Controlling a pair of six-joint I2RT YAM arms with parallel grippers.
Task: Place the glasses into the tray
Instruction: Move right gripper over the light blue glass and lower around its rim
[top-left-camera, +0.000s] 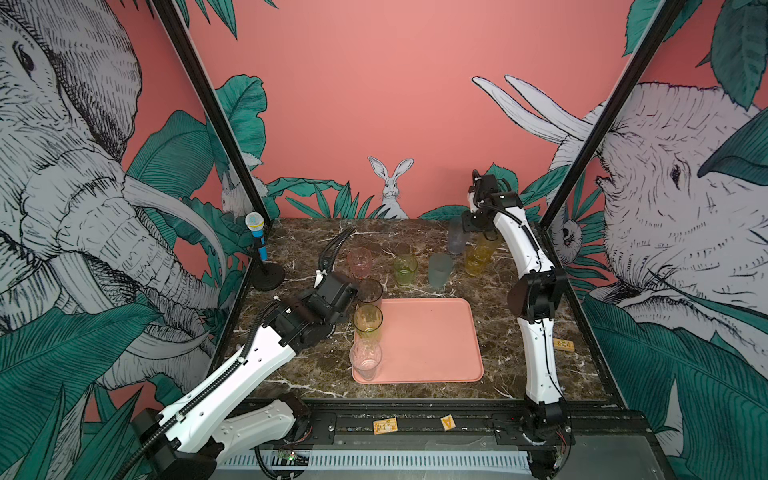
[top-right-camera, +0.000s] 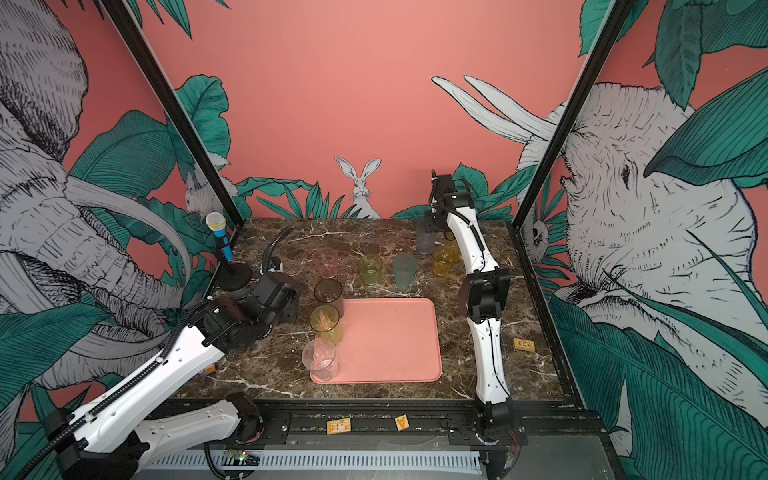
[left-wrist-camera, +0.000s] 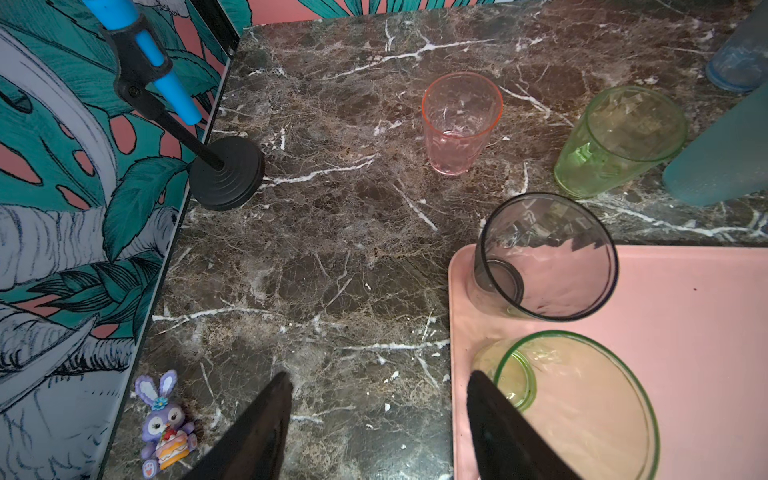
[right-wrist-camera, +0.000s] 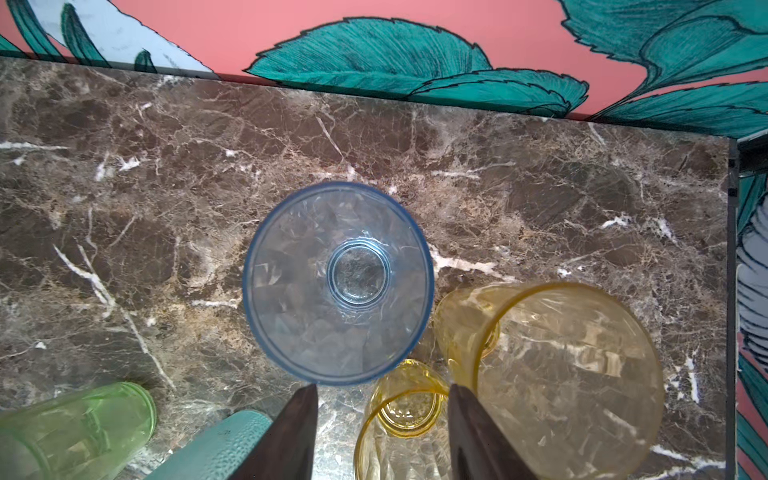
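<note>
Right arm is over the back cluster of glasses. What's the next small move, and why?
Probably shift the right gripper forward over the lilac-blue glass and lower. Its jaws are open, the tips sit just short of that rim, and the tall amber glass stands close beside it, so go slowly.

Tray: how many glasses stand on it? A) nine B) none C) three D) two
C: a grey glass, green glass and clear glass stand in a row on the tray, along its left edge.
</note>
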